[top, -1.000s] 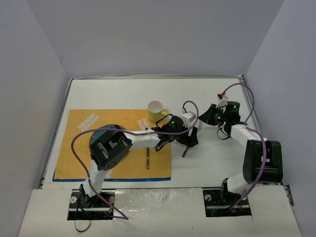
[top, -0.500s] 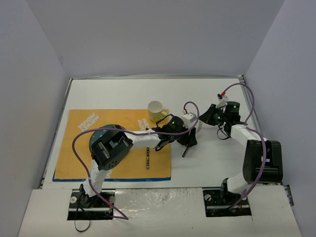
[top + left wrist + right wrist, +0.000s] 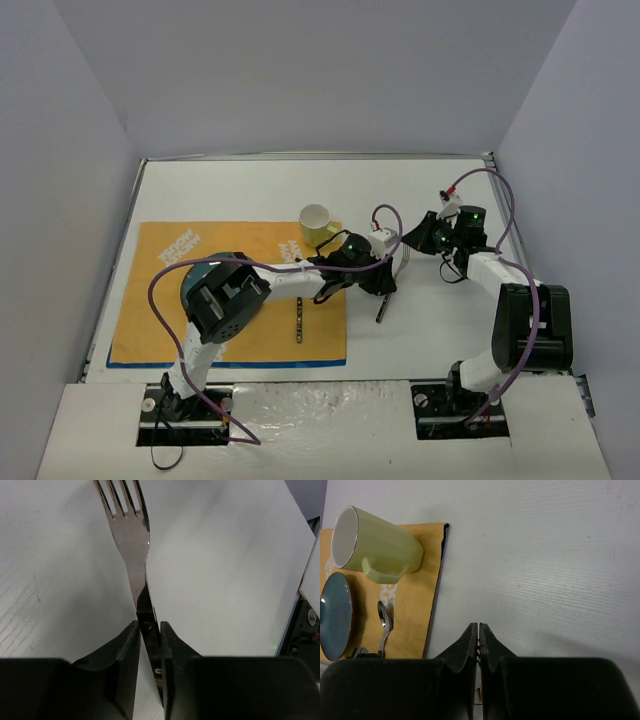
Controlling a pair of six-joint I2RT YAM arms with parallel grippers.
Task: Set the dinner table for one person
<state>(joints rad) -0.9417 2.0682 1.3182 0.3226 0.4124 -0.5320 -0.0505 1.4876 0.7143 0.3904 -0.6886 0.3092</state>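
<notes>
Black left claw (image 3: 147, 625) gripped a steel fork (image 3: 131, 545) by its handle, tines out over the white worktop (image 3: 225, 580), right of the orange placemat (image 3: 150, 300). Right claw (image 3: 478, 627) pressed closed on the fork's tine end. We judged fork-laying underway; next needs it settled flat, then a clean release.

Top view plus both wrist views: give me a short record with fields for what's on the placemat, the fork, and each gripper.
on placemat: blue plate, spoon, pale yellow mug at its far right corner
fork: off the placemat, to its right, over the dinner table
left gripper: shut on the fork's handle
right gripper: shut, holding the fork's tine end, over bare table
</notes>
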